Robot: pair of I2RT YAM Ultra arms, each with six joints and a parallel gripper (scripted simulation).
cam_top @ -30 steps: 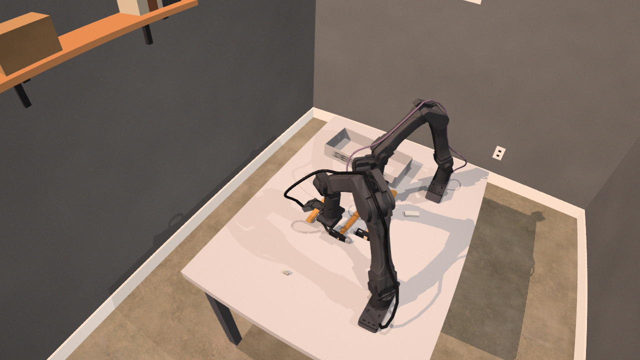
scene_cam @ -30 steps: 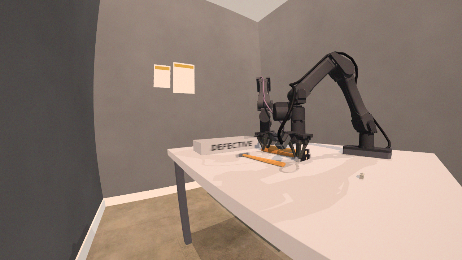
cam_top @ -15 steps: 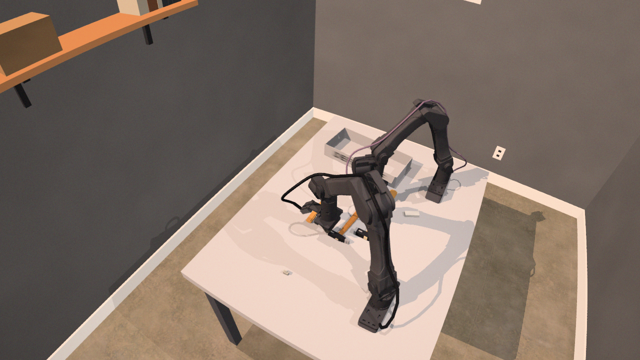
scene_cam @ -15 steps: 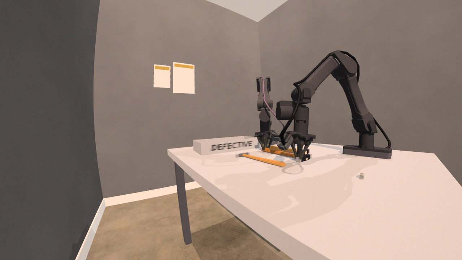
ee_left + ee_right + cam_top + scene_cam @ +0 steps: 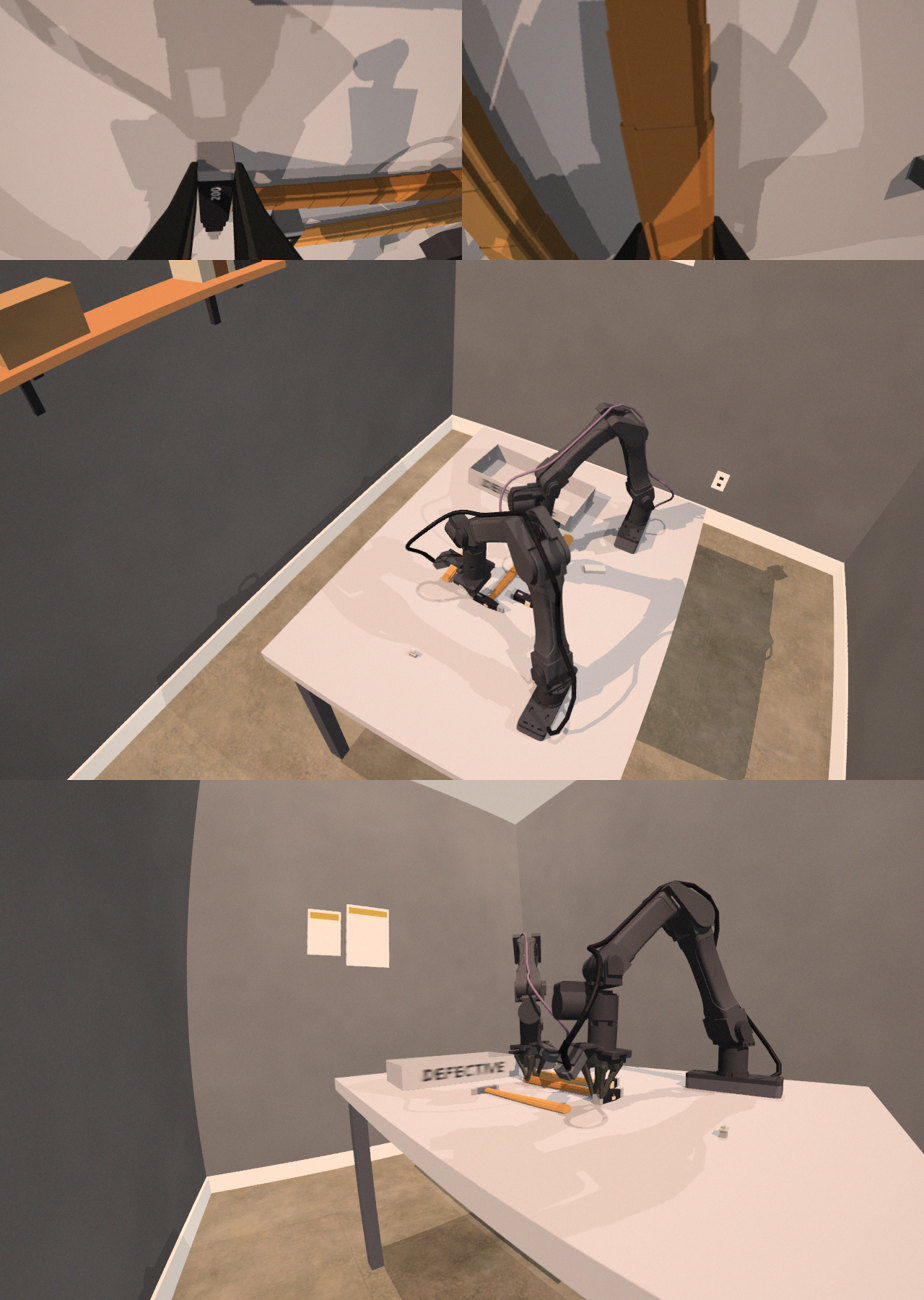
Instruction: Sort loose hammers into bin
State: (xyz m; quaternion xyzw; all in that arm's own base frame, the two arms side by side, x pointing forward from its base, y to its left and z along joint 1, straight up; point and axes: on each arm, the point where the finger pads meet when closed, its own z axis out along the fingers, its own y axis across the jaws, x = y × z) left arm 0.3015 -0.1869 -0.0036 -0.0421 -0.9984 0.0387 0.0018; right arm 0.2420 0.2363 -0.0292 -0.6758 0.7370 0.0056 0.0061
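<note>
Three hammers with orange handles lie close together on the white table (image 5: 388,674) (image 5: 710,1200), in front of the gray bin (image 5: 489,465) (image 5: 403,1072) marked DEFECTIVE. My left gripper (image 5: 216,169) (image 5: 483,596) (image 5: 603,1090) is shut on a dark hammer head (image 5: 215,159) marked 200, low over the table. My right gripper (image 5: 679,228) (image 5: 530,1074) is shut on an orange hammer handle (image 5: 664,108) (image 5: 555,1078), apparently of the same hammer. A second hammer (image 5: 526,1099) (image 5: 449,574) lies free in front of both grippers. Another handle (image 5: 361,220) (image 5: 484,195) lies alongside the held one. In the top view the left arm hides the right gripper.
A small white block (image 5: 594,568) lies near the right arm's base (image 5: 629,538). A tiny pale piece (image 5: 413,652) (image 5: 723,1131) lies apart toward the table's near end. The left arm's base (image 5: 539,718) (image 5: 733,1080) stands at the table edge. The thin looped shadow of the left arm's cable lies by the hammers.
</note>
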